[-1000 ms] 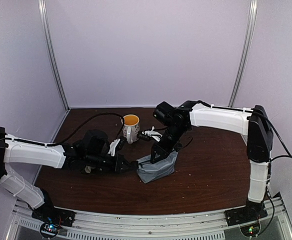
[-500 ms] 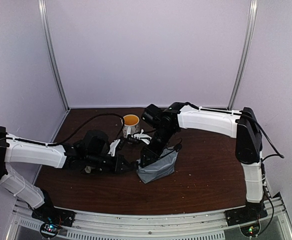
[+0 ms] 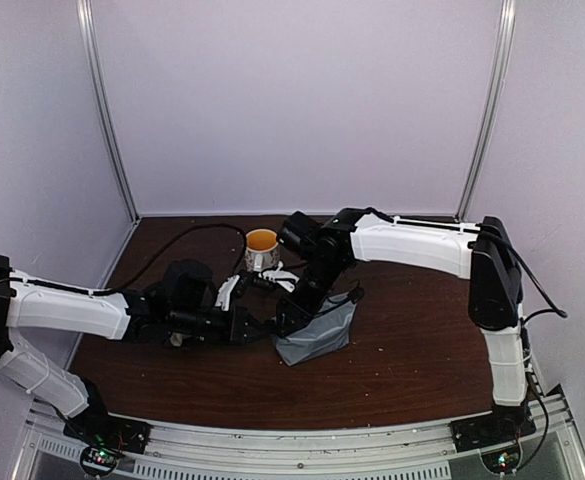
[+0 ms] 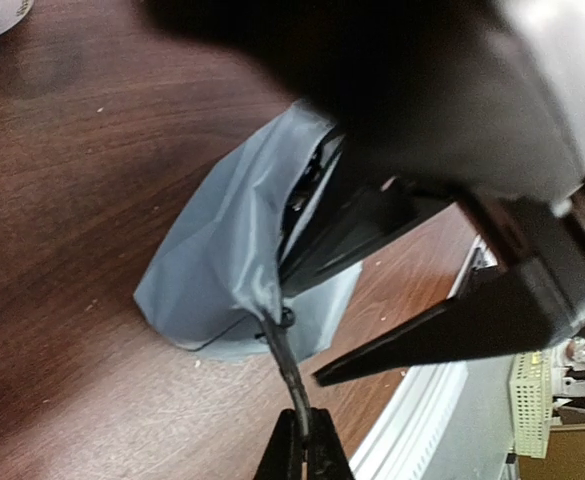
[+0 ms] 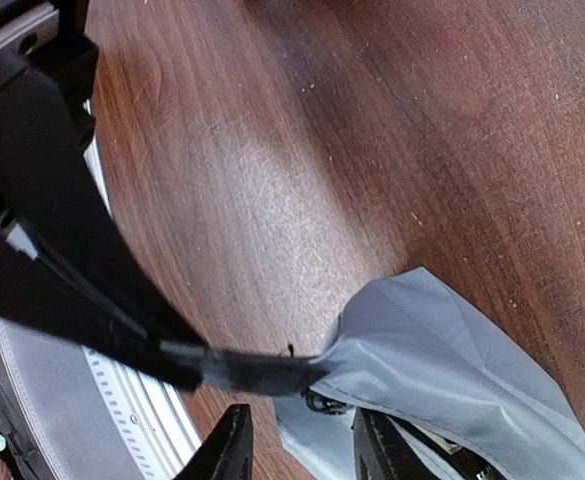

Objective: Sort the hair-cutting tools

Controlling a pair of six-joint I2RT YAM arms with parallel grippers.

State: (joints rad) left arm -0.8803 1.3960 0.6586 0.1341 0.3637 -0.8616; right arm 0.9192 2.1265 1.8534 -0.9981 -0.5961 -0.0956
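Hair-cutting tools (image 4: 300, 190): 1 dark piece shows inside the mouth of the grey pouch (image 4: 222, 250); you cannot tell which tool it is.
Nearest you, the left gripper (image 4: 302, 445) is clamped tight on the pouch's black pull (image 4: 285, 355), judged to hold the mouth's end steady for zipping shut. Beyond it, the right gripper (image 5: 302, 420) hangs at that mouth, jaws partly apart, gripping nothing. Farthest, 1 cream mug (image 3: 262, 246) stands behind the pouch.

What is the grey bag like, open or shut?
Open. The grey bag gapes at its mouth in the left wrist view, dark things showing inside; the left claw pinches its black strap.
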